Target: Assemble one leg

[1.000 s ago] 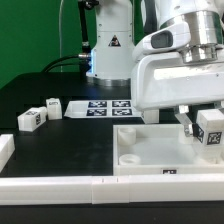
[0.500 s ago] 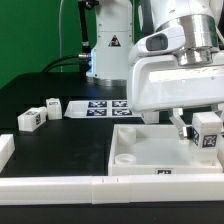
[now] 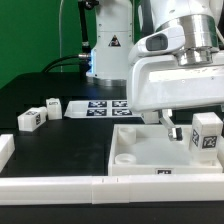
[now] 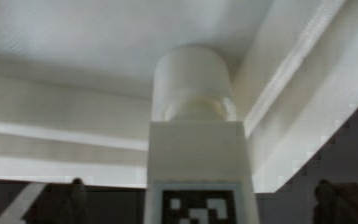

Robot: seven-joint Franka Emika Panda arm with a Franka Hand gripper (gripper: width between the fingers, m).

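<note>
1. Now the leg (image 3: 207, 134) stands upright, round peg downward, over the panel's (image 3: 140, 152) corner near the bench edge on the exterior view's right.
2. The gripper's (image 4: 197, 200) fingers (image 4: 60, 205) flank it; they are open and do not pinch it.
3. Spare legs (image 3: 30, 119) lie toward the opposite edge, the marker board (image 3: 100, 108) behind the panel, border bars (image 3: 60, 186) along the near edge.

Black table (image 3: 70, 140). White rimmed panel (image 3: 150, 148) at lower right, with a round hole near its left corner. Long white border bar (image 3: 60, 186) along the bottom edge. Marker board (image 3: 100, 106) lies flat at centre, two small tagged blocks (image 3: 30, 119) to its left. Green backdrop (image 3: 25, 40) at upper left.
</note>
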